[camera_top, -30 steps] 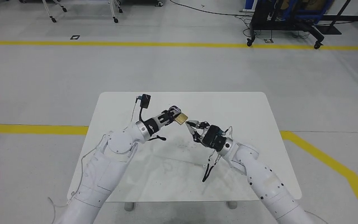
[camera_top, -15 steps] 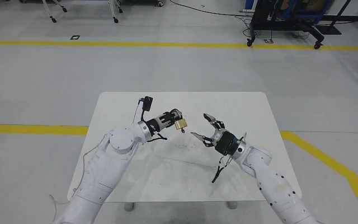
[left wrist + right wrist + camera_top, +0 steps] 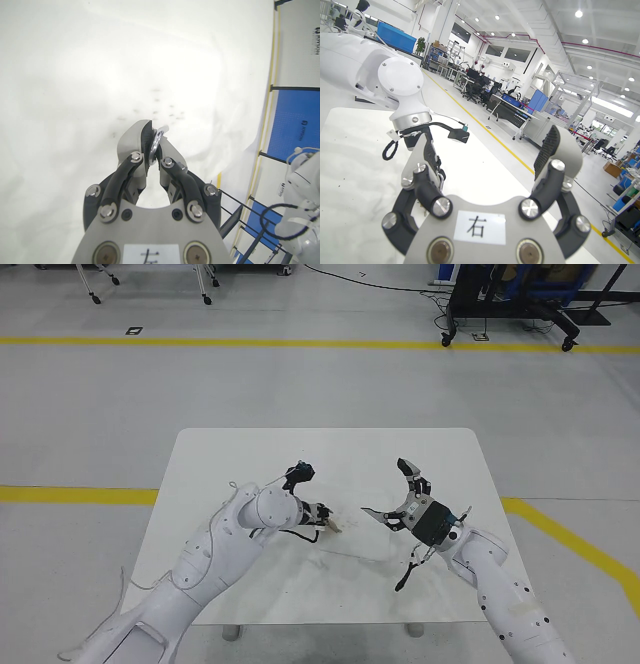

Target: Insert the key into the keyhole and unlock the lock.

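Two grippers doing stuff here: left gripper [image 3: 155, 133] is clamping the lock [image 3: 332, 526] by its shackle [image 3: 157, 143], low over the table [image 3: 230, 454] middle, while right gripper [image 3: 492, 140] is hanging nearby, fingers spread wide.

The left gripper [image 3: 322, 514], clamped on the lock [image 3: 333, 527], sits low at the middle of the table [image 3: 430, 449]. A gap of tabletop separates it from the wide-spread right gripper [image 3: 386, 491]; the far side offers room.
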Controlling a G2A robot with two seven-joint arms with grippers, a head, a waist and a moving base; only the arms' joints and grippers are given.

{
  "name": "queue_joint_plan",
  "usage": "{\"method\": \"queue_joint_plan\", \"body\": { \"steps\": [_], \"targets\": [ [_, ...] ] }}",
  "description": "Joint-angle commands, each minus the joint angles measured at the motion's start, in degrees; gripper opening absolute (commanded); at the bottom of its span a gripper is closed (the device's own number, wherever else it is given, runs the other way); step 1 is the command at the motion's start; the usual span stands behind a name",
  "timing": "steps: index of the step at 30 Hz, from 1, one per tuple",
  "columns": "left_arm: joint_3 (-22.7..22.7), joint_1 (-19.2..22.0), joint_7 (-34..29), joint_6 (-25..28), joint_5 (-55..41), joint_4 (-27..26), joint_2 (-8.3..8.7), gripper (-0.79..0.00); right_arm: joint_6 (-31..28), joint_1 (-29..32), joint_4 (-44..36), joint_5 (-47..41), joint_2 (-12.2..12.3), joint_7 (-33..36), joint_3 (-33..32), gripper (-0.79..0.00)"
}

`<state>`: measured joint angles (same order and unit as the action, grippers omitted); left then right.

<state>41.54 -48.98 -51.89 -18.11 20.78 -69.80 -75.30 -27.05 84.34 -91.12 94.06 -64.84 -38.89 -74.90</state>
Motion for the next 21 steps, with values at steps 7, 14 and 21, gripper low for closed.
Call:
{"method": "queue_joint_plan", "body": {
  "steps": [7,14,21],
  "targets": [
    [-0.3,2.1,-1.8,1.2,-1.3,3.1,-0.86,0.0,0.0,0.0,0.0,0.0,0.0,0.0,0.0,0.0],
    [4.3,1.2,-5.9,6.0,-8.0,1.6,0.01,0.0,0.0,0.0,0.0,0.0,0.0,0.0,0.0,0.0],
    [15.0,-3.1,-4.3,14.1,-16.7,-2.9,2.37,0.0,0.0,0.0,0.0,0.0,0.0,0.0,0.0,0.0]
  ]
}}
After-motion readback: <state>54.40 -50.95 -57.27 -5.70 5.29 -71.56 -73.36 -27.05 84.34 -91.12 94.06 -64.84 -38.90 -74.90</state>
